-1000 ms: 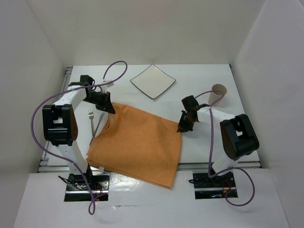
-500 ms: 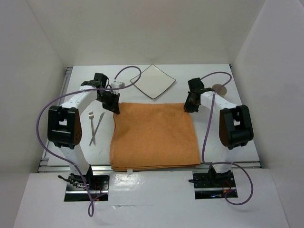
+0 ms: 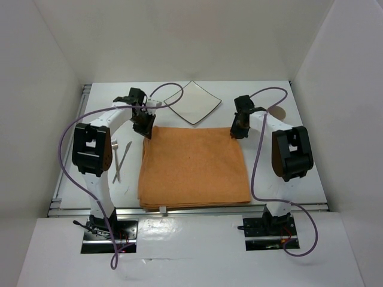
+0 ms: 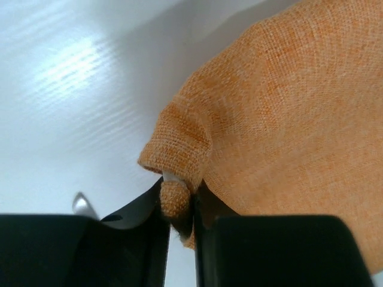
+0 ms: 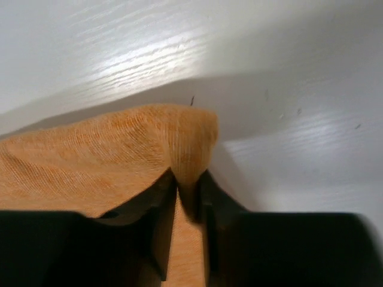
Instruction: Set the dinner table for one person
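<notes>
Pinching far corners of the mat [image 3: 194,170] with left gripper [image 3: 143,128] and right gripper [image 3: 238,133], jaws of both clamped on it. Far edge held up off the table [image 3: 239,89] underneath (plate [image 3: 192,102] just beyond, cutlery [image 3: 119,160] off left).

No readable text, number, brand or sign is showing in any of the views. A small white tab [image 3: 162,210] is sticking out at the near edge of the orange cloth mat [image 3: 194,170]. It may be a sewn-in label, but it is appearing too small from the top camera for any print on it to be made out.
</notes>
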{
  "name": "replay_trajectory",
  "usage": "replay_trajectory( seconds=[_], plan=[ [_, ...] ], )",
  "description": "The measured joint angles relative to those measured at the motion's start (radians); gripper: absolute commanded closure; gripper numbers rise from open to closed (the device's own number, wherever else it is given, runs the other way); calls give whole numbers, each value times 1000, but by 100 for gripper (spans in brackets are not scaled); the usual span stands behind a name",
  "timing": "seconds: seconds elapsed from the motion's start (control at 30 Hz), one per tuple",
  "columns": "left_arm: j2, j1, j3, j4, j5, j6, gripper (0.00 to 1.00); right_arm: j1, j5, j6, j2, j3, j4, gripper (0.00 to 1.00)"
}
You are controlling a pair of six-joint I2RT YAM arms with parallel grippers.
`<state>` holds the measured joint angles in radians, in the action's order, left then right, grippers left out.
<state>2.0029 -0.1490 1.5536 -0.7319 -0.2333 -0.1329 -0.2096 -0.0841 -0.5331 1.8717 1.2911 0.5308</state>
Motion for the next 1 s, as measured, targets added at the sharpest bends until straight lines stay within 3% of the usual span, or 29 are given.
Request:
replay_trajectory(
  seconds=[0.07,0.1,0.23,0.33,0.43,0.47,0.5,0.6,0.67,0.77,1.0],
  plan=[
    [4,-6,21,2,34,10,24,0,-21,8,18,18,3,42],
    [4,-6,27,3,55,5,22,2,-35,14,27,31,7,29],
    [-3,2,43,6,119,23,19,1,-80,49,23,64,19,8],
    [-47,6,34,5,160,40,19,-18,-118,80,-23,65,35,8],
    [-178,-7,-49,31,187,50,19,-53,-122,97,-91,62,56,18],
    [-224,-21,-78,31,191,47,19,-60,-109,98,-120,47,48,28],
    [-266,-42,-105,31,192,34,21,-67,-93,100,-147,23,45,54],
    [-321,-126,-182,47,198,10,22,-74,-34,77,-208,-82,41,78],
    [-314,-173,-252,57,198,-5,22,-73,2,57,-211,-161,37,84],
    [-260,-192,-332,39,202,-28,22,-71,55,25,-206,-278,29,100],
    [-135,-184,-312,43,234,-52,21,-59,113,-19,-148,-282,9,100]
  ],
)
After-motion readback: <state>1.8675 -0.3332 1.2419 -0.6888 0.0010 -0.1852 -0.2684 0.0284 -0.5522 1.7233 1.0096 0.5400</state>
